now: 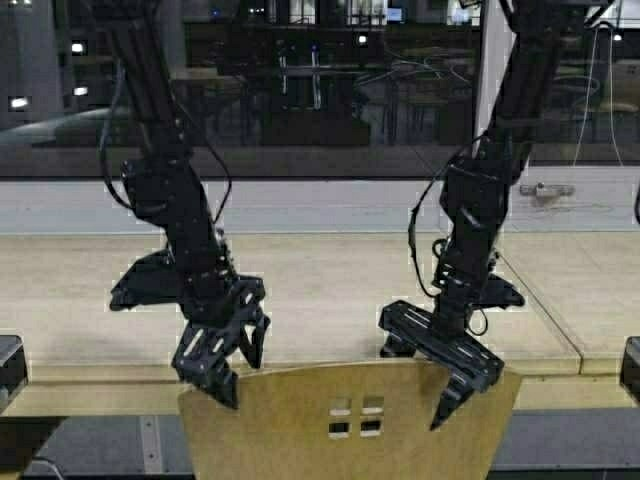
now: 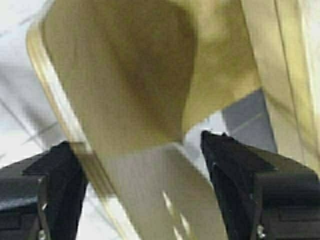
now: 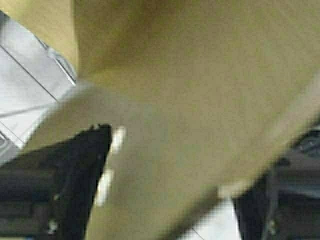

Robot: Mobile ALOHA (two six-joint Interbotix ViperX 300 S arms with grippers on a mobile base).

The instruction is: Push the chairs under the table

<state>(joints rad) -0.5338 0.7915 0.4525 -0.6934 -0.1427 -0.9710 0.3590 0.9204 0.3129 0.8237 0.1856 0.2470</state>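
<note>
Pale table (image 1: 330, 290) before dark window (image 1: 300, 90); chair (image 1: 300, 420) near

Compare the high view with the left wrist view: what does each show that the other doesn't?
Only the high view shows the window behind the table, the right hand at the backrest's right top corner, and the four square cutouts.

Only the left wrist view shows the backrest's layered plywood edge up close, passing between that hand's two open fingers, with grey floor beyond.

Both show the chair and the left hand straddling its backrest at the left top corner.
</note>
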